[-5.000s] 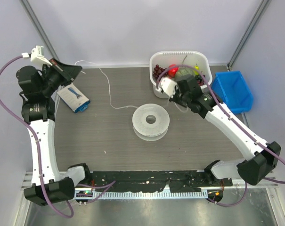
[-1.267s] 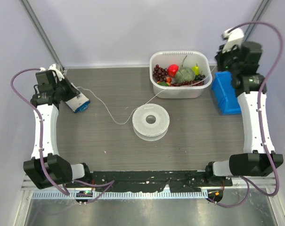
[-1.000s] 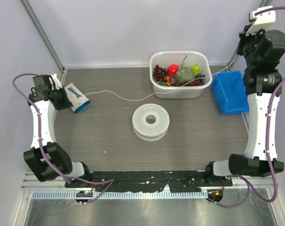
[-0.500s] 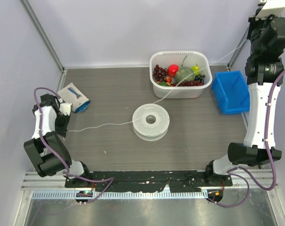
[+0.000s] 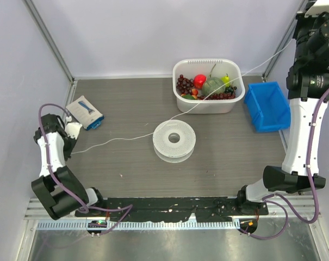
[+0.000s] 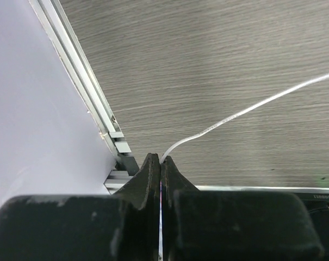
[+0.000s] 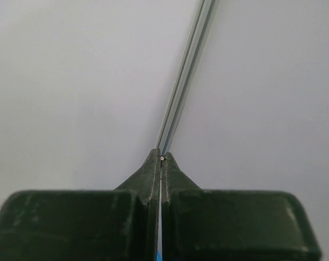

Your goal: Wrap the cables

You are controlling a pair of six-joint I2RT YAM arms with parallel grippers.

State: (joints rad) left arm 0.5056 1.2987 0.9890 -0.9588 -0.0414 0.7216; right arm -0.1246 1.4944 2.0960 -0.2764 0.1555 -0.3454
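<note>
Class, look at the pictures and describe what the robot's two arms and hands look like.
Both the left arm and right arm have white links joined by bulky black joints, with a thick purple hose looping along each. The left hand and right hand look alike: two black fingers on blocky bases, tapering to thin tips.

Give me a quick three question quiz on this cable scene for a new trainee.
1. True or false: the left gripper is shut on the cable.
2. Seen from above, the cable crosses which container? A: white tub; B: blue bin; C: neither.
3. Fill in: the cable's raised end is pinched by the ____ gripper.
Key: 1 true; 2 A; 3 right gripper.
</note>
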